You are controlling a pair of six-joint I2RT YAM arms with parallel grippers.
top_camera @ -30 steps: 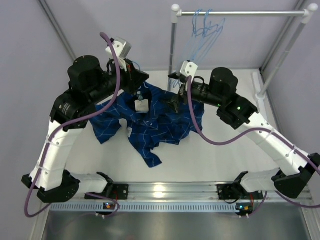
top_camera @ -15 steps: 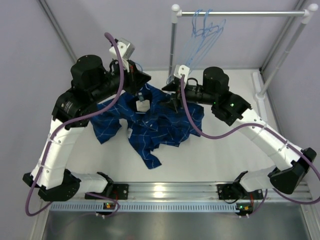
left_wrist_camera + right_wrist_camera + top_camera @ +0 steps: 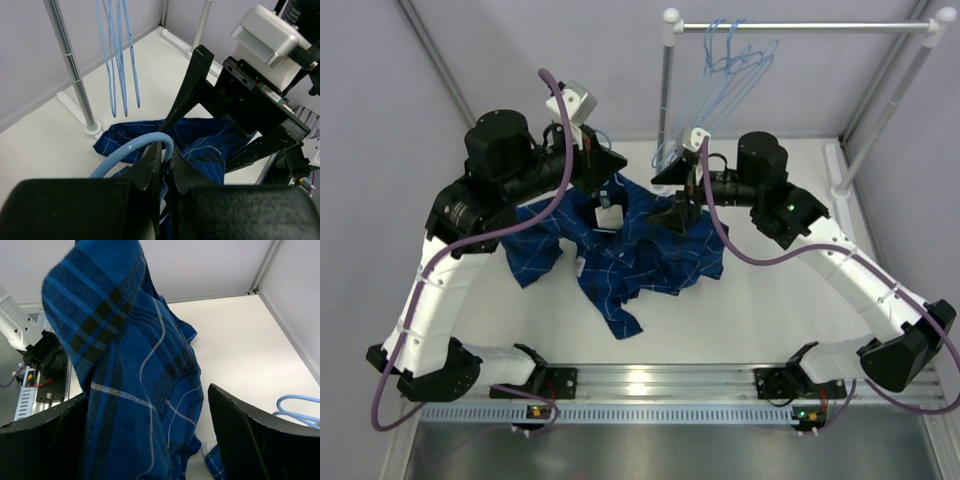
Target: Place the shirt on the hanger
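R gripper (image 3: 682,212) shifted down mid-frame, fingers apart w/ shirt (image 3: 630,255) draped between; L gripper (image 3: 162,155) clamped on hanger (image 3: 127,145).

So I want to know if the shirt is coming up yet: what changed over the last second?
The right gripper moved down a little at the shirt; whether it is clamped shut I cannot tell. The left gripper, shut on the hanger, edged slightly toward the right arm. The shirt's near part and the spare hangers on the rail stayed put.
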